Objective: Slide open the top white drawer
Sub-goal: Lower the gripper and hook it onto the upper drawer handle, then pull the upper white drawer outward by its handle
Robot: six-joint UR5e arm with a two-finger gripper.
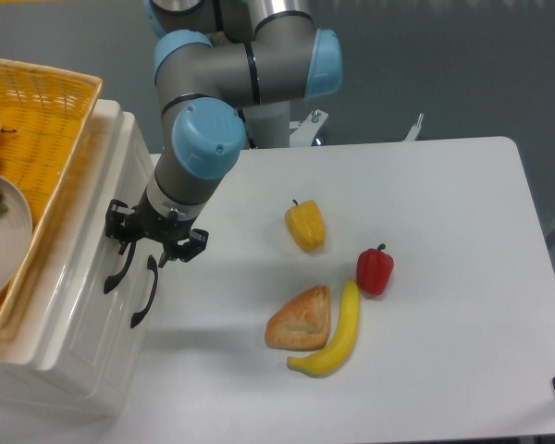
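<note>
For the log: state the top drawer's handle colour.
Black handle on the top white drawer; fixed camera view.

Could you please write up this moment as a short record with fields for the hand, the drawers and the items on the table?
hand: fingers spread, at the cabinet front by the upper handle
top white drawer: curved black handle; grip not confirmed
lower drawer: black handle, untouched
table: yellow pepper, red pepper, pastry, banana
cabinet top: wicker basket holding a plate
</note>
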